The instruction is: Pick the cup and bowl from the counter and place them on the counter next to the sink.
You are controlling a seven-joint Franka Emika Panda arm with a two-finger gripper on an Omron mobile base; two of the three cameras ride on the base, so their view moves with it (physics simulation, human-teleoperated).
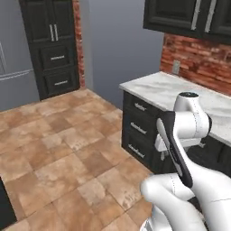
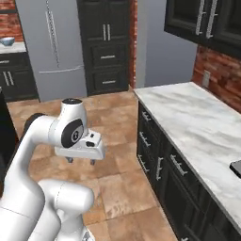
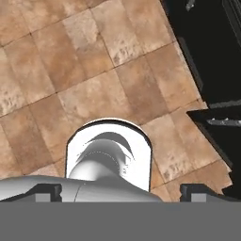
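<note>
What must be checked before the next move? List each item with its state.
1. Claw open: ok, fingers apart.
2. Claw empty: ok, nothing between the fingers.
3. Bowl located: ok, it sits on the far counter, at the upper left of the right base view.
4. Bowl within reach: not ok, the claw hangs over the floor, far from it.
5. Cup's place known: cannot tell.
6. Sink's place known: cannot tell.
</note>
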